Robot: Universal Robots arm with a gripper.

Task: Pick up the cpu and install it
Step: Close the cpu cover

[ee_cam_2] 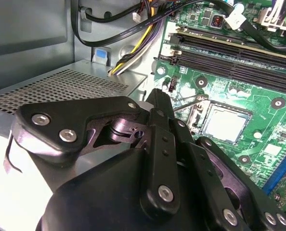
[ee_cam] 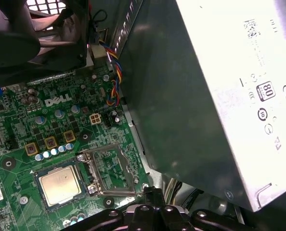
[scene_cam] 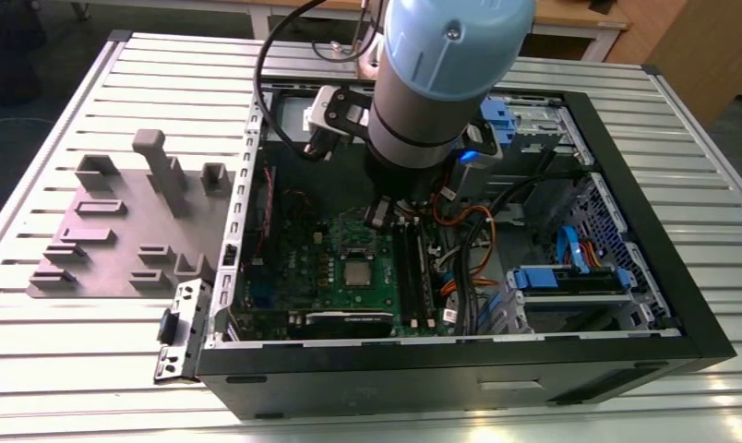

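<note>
The cpu (scene_cam: 359, 274), a small silvery square chip, lies flat in the socket of the green motherboard (scene_cam: 300, 268) inside the open computer case (scene_cam: 470, 374). Both wrist views show the cpu (ee_cam_2: 225, 126) (ee_cam: 59, 185) seated, with the metal socket frame (ee_cam: 111, 168) swung open beside it. My gripper (scene_cam: 388, 220) hangs above the board, a short way from the cpu towards the power supply side. In the second wrist view its black fingers (ee_cam_2: 158, 103) meet at the tip, shut, with nothing held between them. The gripper (ee_cam: 152, 192) tip also shows in the first wrist view.
A big grey power supply box (ee_cam: 220, 96) with a white label stands close beside the socket. Memory slots (ee_cam_2: 229, 53) and loose cables (ee_cam_2: 128, 33) border the board. Blue drive bays (scene_cam: 568, 277) fill the case's right. A grey parts fixture (scene_cam: 125, 221) lies on the slatted table outside.
</note>
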